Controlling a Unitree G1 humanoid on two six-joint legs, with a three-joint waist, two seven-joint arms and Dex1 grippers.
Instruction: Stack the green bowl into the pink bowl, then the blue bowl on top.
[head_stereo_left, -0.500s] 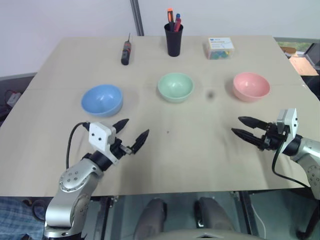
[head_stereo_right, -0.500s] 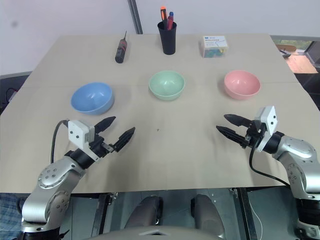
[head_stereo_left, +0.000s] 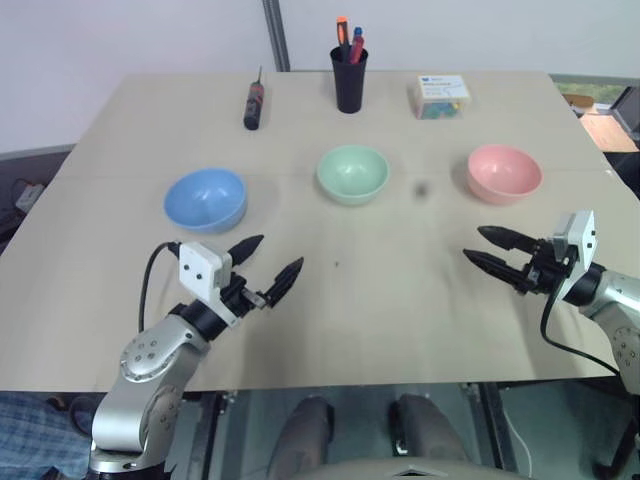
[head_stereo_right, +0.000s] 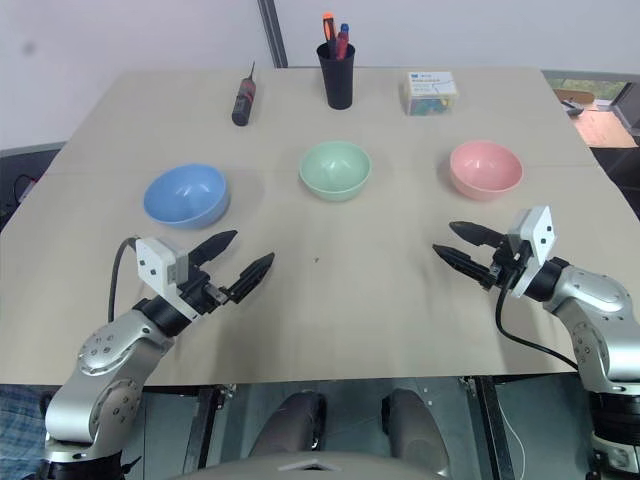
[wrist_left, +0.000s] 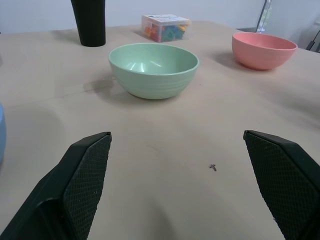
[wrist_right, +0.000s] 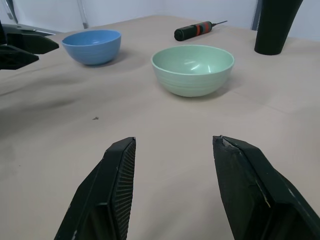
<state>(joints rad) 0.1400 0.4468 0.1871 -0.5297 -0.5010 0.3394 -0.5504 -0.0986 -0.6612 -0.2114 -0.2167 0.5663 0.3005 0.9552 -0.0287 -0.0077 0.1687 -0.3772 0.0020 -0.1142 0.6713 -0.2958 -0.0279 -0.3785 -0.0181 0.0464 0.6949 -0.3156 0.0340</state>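
My left pincer (head_stereo_left: 268, 262) hovered over near counter (head_stereo_left: 380, 300) edge, fingers spread wide, empty. Blue bowl (head_stereo_left: 205, 199) sat upright just beyond it. Green bowl (head_stereo_left: 352, 174) stood mid-counter, well apart from blue. Pink bowl (head_stereo_left: 504, 173) stood far right, apart from green. My right pincer (head_stereo_left: 484, 248) hovered near pink bowl, fingers parted, holding nothing. Bowls all separate, unstacked.

Bright, even light; soft shadows, seemingly sharp.

Silver-grey metal arms, a white camera box on each wrist, black cables, black cross-hatched tapered jaws.
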